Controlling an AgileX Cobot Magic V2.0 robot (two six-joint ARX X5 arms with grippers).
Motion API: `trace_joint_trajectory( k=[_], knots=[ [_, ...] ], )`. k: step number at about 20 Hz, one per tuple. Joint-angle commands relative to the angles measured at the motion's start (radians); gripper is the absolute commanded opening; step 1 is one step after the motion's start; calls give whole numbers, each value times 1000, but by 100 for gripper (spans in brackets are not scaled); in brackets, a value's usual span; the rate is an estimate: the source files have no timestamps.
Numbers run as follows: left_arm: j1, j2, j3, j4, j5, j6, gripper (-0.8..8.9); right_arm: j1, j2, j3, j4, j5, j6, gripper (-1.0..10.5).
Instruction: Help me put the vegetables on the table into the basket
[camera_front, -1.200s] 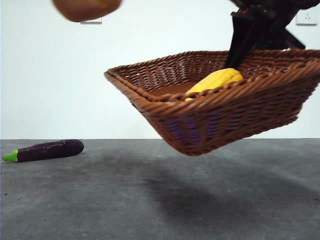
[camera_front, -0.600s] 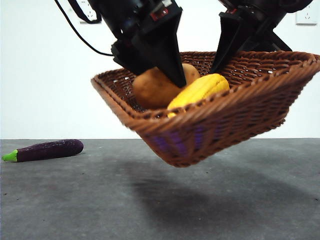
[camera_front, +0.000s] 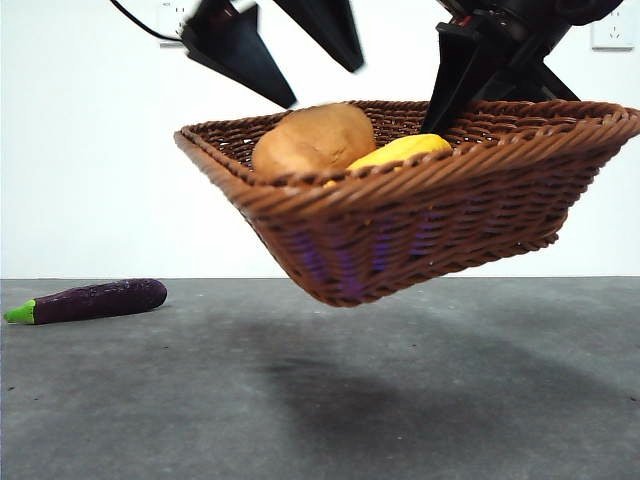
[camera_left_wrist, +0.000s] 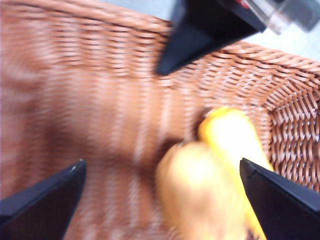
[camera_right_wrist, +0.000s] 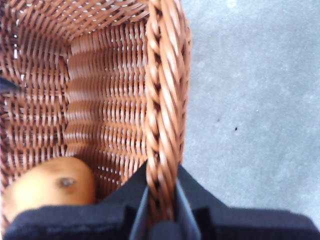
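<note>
Basket in the air, two vegetables in it, eggplant on the table.

Front view: my right gripper (camera_front: 455, 95) holds the basket (camera_front: 420, 225) tilted above the table (camera_front: 320, 400); potato (camera_front: 312, 140) and corn (camera_front: 400, 150) lie touching inside, my left gripper (camera_front: 290, 50) hangs spread just above them, and the eggplant (camera_front: 90, 300) lies well apart. Left wrist view: my jaws gape wide over potato (camera_left_wrist: 200, 190) and corn (camera_left_wrist: 232, 137). Right wrist view: my jaws pinch the braided rim (camera_right_wrist: 162, 125).

Occluded and blurred items

We see the corn (camera_front: 400, 152) half hidden behind the basket (camera_front: 420, 220) rim; left wrist view motion-blurred.
</note>
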Motion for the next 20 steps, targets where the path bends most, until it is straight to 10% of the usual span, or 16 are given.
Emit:
trace_joint_trajectory(
  k=[1, 6, 12, 20],
  knots=[
    [45, -50, -4, -3, -75, -2, 535, 1, -1, 0, 12, -12, 16, -12],
    [299, -136, -4, -3, -193, 85, 535, 0, -7, 0, -1, -41, 0, -12],
    [650, -18, -4, 93, 39, 211, 535, -1, -95, 0, -29, -50, -18, -12],
    [712, 384, 208, 126, 90, 313, 535, -1, -237, 0, -103, -49, -26, -12]
  ],
)
